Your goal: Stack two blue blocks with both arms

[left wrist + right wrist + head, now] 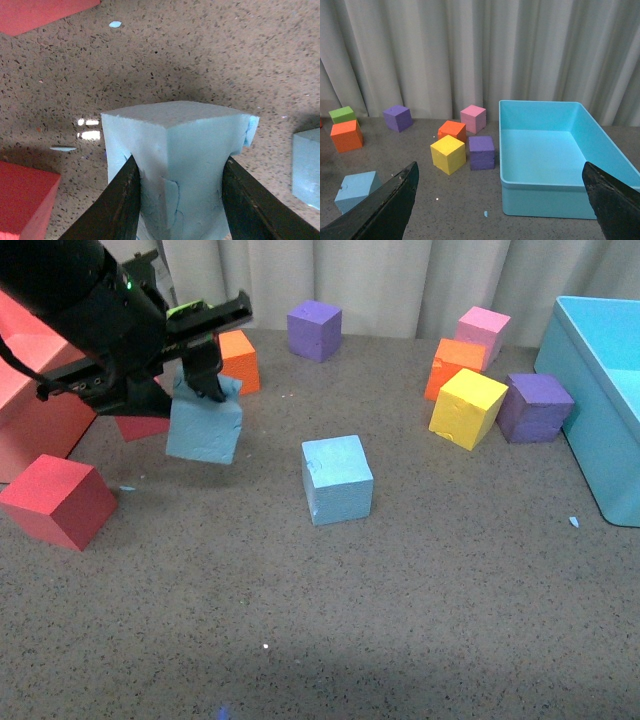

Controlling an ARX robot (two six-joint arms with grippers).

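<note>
A: At the left of the table, front view: my left gripper is clamped on the first blue block. Black fingers press two opposite sides. The block's tilted a bit & looks lifted off the surface.

B: Wrist cam agree?

A: Yes. Left wrist view: both fingers sit tight vs the block's sides, foam is creased near them, and a shadow lies on the table beyond it.

B: Where's the other one?

A: The second blue block sits flat on the table near centre, to the right of the first, apart from it, not touching. Its edge also shows in the left wrist view.

B: Right arm?

A: Not in the front view. Right wrist view: my right gripper has its fingers spread wide, facing the light-blue bin & the curtain.

B: Other stuff?

A: Red block at far left, near the first blue block. Yellow block & purple block side by side near the bin, w/ an orange block & pink block behind them. Another purple one is at the back by the curtain, and another orange one is just behind my left gripper.
</note>
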